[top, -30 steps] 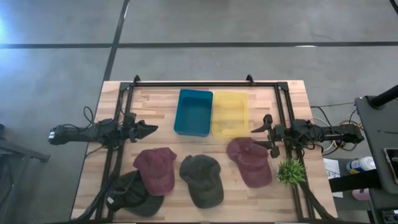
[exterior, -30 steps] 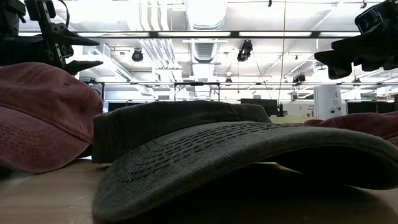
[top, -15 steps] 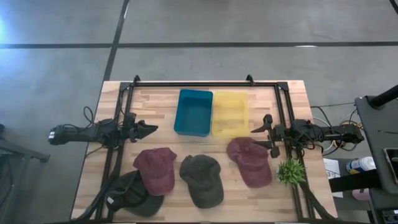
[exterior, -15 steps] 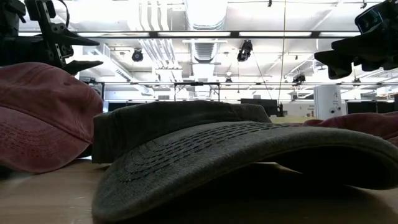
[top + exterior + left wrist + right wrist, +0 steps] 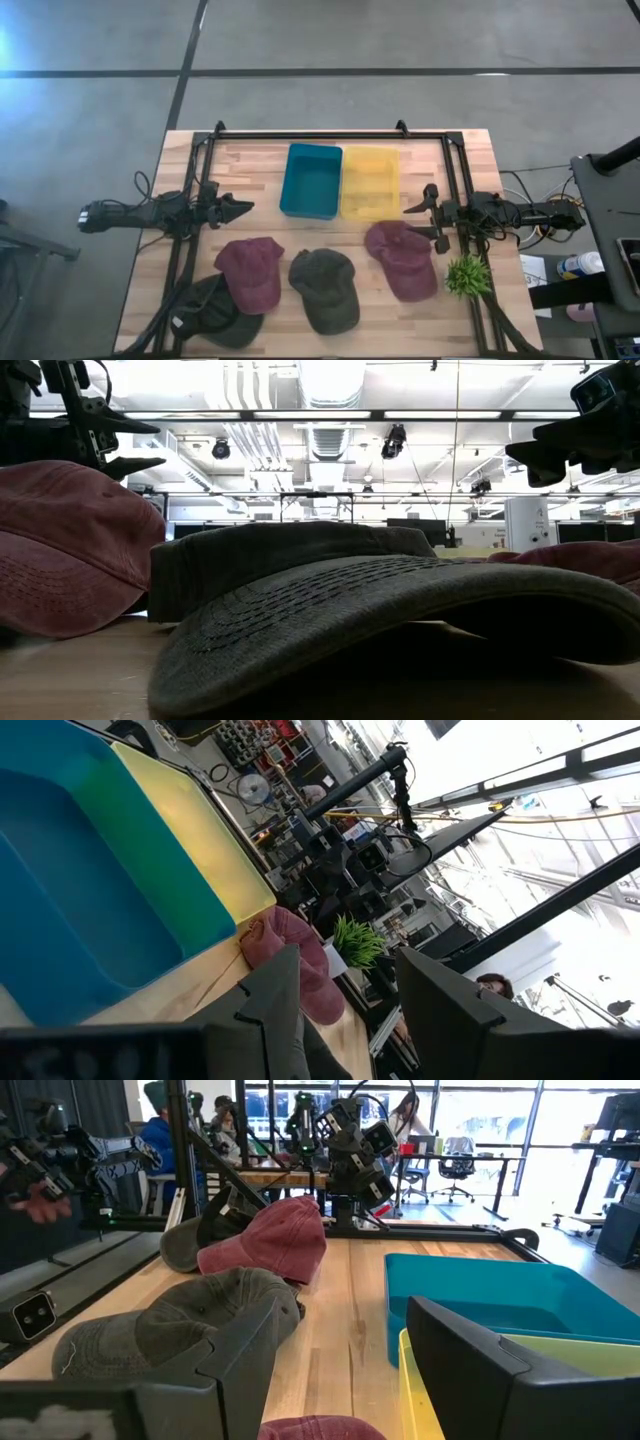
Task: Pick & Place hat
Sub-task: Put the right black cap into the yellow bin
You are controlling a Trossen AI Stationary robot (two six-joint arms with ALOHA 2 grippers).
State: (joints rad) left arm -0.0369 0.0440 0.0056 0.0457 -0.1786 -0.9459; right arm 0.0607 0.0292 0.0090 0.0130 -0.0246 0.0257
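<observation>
Nothing is placed yet, I judge: the blue bin [image 5: 311,181] and yellow bin [image 5: 370,183] at the far side look empty from above. My left gripper [image 5: 240,208] and right gripper [image 5: 412,211] hang spread and empty. Four hats lie near: red hat [image 5: 252,274], olive hat [image 5: 324,290], right red hat [image 5: 402,259], dark hat [image 5: 208,315].

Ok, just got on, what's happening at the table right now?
Nothing is being handled. The left gripper and right gripper both hang open above the table, either side of the blue bin and yellow bin, which look empty. Four hats lie along the front of the table: a dark hat partly under a red hat, an olive hat in the middle, and another red hat nearest the right gripper. A small green plant sits at the right edge.
</observation>
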